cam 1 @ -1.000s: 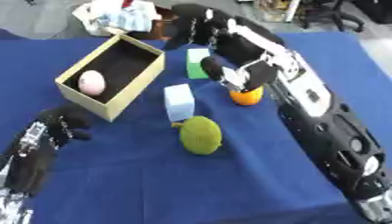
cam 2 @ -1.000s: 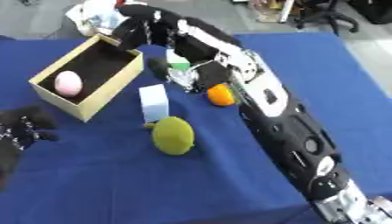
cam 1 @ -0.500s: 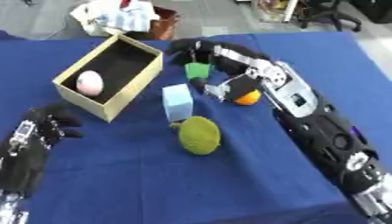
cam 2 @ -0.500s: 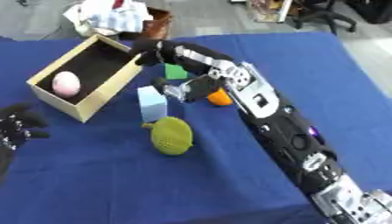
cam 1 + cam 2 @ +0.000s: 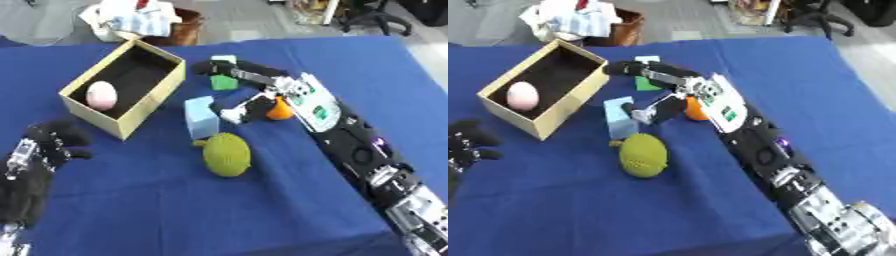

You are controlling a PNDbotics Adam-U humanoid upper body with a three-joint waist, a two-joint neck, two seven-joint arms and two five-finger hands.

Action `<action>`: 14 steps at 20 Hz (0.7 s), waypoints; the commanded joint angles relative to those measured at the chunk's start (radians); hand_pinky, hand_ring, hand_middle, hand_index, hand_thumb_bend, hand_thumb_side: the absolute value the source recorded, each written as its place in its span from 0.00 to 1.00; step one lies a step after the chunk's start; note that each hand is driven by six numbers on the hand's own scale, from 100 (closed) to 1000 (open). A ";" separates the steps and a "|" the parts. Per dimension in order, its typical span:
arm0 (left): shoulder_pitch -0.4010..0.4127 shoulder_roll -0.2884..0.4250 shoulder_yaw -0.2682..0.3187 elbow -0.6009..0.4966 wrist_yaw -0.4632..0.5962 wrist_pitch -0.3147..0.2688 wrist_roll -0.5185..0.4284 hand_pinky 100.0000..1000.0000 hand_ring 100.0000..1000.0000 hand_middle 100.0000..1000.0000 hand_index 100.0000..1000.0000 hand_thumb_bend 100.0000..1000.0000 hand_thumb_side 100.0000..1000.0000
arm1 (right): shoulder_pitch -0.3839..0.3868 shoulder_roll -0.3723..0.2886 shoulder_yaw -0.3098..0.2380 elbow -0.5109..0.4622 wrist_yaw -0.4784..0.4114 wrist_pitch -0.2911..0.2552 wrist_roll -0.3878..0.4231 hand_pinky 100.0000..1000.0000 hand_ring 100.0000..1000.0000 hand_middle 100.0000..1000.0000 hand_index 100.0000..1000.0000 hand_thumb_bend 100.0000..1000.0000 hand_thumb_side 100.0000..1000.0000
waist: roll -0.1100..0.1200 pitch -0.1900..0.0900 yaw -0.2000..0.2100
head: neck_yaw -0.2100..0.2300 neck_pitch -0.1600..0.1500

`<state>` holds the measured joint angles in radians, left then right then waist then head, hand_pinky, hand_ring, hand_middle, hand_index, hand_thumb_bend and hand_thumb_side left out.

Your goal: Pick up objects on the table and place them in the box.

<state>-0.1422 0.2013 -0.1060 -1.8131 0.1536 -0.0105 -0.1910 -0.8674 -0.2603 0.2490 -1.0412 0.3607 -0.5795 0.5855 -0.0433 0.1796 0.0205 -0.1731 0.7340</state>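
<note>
An open cardboard box (image 5: pixel 159 99) stands at the left with a pink round thing (image 5: pixel 101 95) inside. My right hand (image 5: pixel 268 90) is open and spread low over the table's middle. Its fingers reach up-left over a green block (image 5: pixel 222 83), and its thumb points down toward a light blue block (image 5: pixel 201 117). An orange round thing (image 5: pixel 281 112) sits just under the palm, between thumb and wrist; contact cannot be told. A yellow-green bumpy fruit (image 5: pixel 227 154) lies in front of the blue block. My left hand (image 5: pixel 45 148) rests open at the lower left, holding nothing.
Blue cloth (image 5: pixel 262 210) covers the table. Behind the box, off the table's far edge, sit a brown basket (image 5: pixel 185 26) and white cloths (image 5: pixel 131 17). Office chair legs (image 5: pixel 367 15) show at the top right.
My right hand has come down and nearer, from higher above the green block and the orange thing. The objects have not moved.
</note>
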 commanded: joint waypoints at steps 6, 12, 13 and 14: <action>-0.007 0.008 -0.001 -0.017 0.002 0.000 -0.008 0.59 0.65 0.57 0.79 0.00 0.90 | -0.048 0.021 -0.026 0.047 0.205 -0.328 0.319 1.00 1.00 1.00 1.00 0.00 0.33 | 0.013 -0.014 0.003 | -0.008 -0.010; -0.007 0.008 -0.001 -0.017 0.001 0.001 -0.009 0.59 0.65 0.57 0.79 0.00 0.90 | -0.050 0.049 -0.023 0.094 0.340 -0.328 0.277 1.00 1.00 1.00 1.00 0.00 0.40 | 0.013 -0.012 0.004 | -0.010 -0.012; -0.007 0.008 -0.001 -0.017 0.001 0.001 -0.009 0.59 0.65 0.57 0.79 0.00 0.90 | -0.050 0.052 -0.023 0.099 0.359 -0.328 0.266 1.00 1.00 1.00 1.00 0.00 0.40 | 0.013 -0.012 0.004 | -0.010 -0.012; -0.007 0.008 -0.001 -0.017 0.001 0.000 -0.009 0.59 0.65 0.57 0.79 0.00 0.90 | -0.050 0.056 -0.023 0.103 0.377 -0.328 0.253 1.00 1.00 1.00 1.00 0.00 0.40 | 0.014 -0.012 0.004 | -0.010 -0.013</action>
<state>-0.1421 0.2013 -0.1063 -1.8128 0.1536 -0.0075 -0.1960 -0.8966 -0.1992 0.2341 -0.9356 0.7117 -0.6090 0.5560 -0.0433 0.1796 0.0245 -0.1797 0.7333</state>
